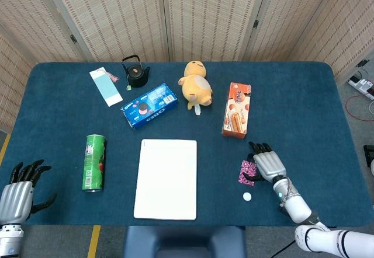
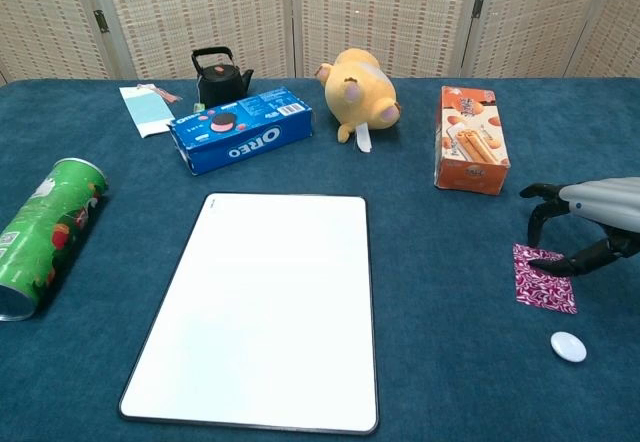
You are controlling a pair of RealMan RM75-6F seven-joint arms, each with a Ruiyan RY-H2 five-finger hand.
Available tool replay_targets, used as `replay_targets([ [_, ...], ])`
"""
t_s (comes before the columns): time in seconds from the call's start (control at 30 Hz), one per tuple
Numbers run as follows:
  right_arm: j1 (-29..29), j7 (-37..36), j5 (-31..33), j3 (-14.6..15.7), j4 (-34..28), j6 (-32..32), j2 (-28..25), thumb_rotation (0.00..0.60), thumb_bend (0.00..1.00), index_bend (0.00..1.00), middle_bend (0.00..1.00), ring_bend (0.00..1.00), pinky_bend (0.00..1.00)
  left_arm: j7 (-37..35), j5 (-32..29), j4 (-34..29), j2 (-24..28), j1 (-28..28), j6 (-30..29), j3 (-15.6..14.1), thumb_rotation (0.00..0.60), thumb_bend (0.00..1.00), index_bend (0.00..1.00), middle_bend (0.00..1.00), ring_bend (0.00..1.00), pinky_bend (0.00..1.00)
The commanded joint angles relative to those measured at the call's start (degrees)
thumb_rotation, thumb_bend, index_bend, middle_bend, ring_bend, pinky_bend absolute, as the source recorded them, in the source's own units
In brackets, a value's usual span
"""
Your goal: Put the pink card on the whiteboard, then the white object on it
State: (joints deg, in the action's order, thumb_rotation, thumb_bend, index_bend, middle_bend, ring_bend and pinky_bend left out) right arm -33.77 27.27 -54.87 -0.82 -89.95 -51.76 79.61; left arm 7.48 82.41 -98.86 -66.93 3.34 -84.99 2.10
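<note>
The pink patterned card (image 1: 245, 172) (image 2: 543, 280) lies flat on the blue cloth, right of the whiteboard (image 1: 166, 179) (image 2: 265, 307). My right hand (image 1: 266, 163) (image 2: 590, 212) arches over the card's right side, with its thumb and fingertips touching the card and its fingers apart. The small white round object (image 1: 247, 197) (image 2: 568, 346) sits on the cloth just in front of the card, untouched. Nothing lies on the whiteboard. My left hand (image 1: 17, 194) hangs off the table's near left corner with its fingers spread, holding nothing.
A green chip can (image 1: 94, 161) (image 2: 45, 232) lies left of the whiteboard. Behind it stand a blue Oreo box (image 1: 149, 105), a yellow plush (image 1: 196, 84), an orange biscuit box (image 1: 236, 118), a black kettle (image 1: 135, 72) and a light blue card (image 1: 106, 86).
</note>
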Motion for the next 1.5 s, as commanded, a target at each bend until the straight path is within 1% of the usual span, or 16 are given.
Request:
replay_targets([
  [0.03,-0.3,0.4,-1.1,0.2,-1.3,-0.3,0.1,0.27,0.36,0.34,0.01,0.0,0.0,-0.2,0.0,0.1,0.0,0.0,0.0,0.0,0.6,0.3,0.28,0.17,0.18,0.0],
  [0.17,0.0,1.2,-2.8,0.9,-3.2,-1.6,-0.2,0.27,0.36,0.34,0.01,0.0,0.0,-0.4,0.0,0.2,0.1,-0.1,0.1,-0.1,0.6,0.3,0.28,0.17,0.18,0.0],
  [0.3,1.3,2.7,-3.1,1.6,-4.7,-4.8,-1.2,0.269,0.36,0.33,0.01,0.0,0.0,-0.7,0.0,0.6,0.1,0.0,0.2,-0.1,0.6,0.3,0.28,0.17,0.18,0.0],
  [0.33,1.6,3.4,-3.0,1.8,-5.0,-5.6,-1.4,0.268,0.34,0.32,0.01,0.0,0.0,-0.8,0.0,0.6,0.1,0.0,0.3,-0.1,0.6,0.3,0.28,0.17,0.18,0.0],
  [0.43,2.5,5.7,-2.2,2.2,-6.0,-8.0,-1.7,0.266,0.24,0.26,0.0,0.0,0.0,-1.1,0.1,0.9,0.0,0.1,0.4,-0.1,0.6,0.3,0.28,0.17,0.18,0.0],
  [0.53,3.0,7.5,-0.6,2.5,-6.6,-9.0,-1.6,0.267,0.17,0.22,0.0,0.0,0.0,-1.3,0.3,1.0,-0.1,0.2,0.5,-0.1,0.6,0.3,0.28,0.17,0.18,0.0],
  [0.8,2.5,10.5,3.1,1.8,-5.4,-9.0,0.3,0.273,0.16,0.18,0.0,0.0,0.0,-1.9,0.6,1.4,-0.2,0.3,0.6,-0.2,0.6,0.3,0.28,0.17,0.18,0.0],
  [1.1,1.0,15.8,3.9,2.2,-5.5,-9.7,1.9,0.274,0.15,0.17,0.0,0.0,0.0,-2.5,0.4,2.0,-0.3,0.0,0.5,-0.3,0.6,0.3,0.28,0.17,0.18,0.0],
  [1.13,0.9,16.5,4.0,2.4,-5.7,-10.0,2.0,0.278,0.15,0.17,0.0,0.0,0.0,-2.6,0.4,2.1,-0.3,0.0,0.5,-0.3,0.6,0.3,0.28,0.17,0.18,0.0],
  [1.2,0.8,17.6,4.4,2.5,-5.9,-10.4,2.1,0.31,0.15,0.15,0.0,0.0,0.0,-2.7,0.4,2.2,-0.4,0.0,0.6,-0.4,0.6,0.3,0.28,0.17,0.18,0.0],
  [1.27,0.8,18.5,4.8,2.7,-6.0,-10.9,2.2,0.371,0.15,0.14,0.0,0.0,0.0,-2.8,0.4,2.3,-0.5,0.0,0.7,-0.4,0.6,0.3,0.28,0.17,0.18,0.0],
  [1.33,0.8,19.6,5.1,2.9,-5.9,-11.7,2.3,0.407,0.15,0.14,0.0,0.0,0.0,-2.8,0.4,2.4,-0.5,0.1,0.7,-0.3,0.6,0.3,0.28,0.17,0.18,0.0],
  [1.5,0.8,20.7,5.9,2.8,-6.0,-12.3,3.1,0.417,0.15,0.13,0.0,0.0,0.0,-2.7,0.6,2.4,-0.7,0.3,0.9,-0.2,0.6,0.3,0.28,0.17,0.18,0.0],
])
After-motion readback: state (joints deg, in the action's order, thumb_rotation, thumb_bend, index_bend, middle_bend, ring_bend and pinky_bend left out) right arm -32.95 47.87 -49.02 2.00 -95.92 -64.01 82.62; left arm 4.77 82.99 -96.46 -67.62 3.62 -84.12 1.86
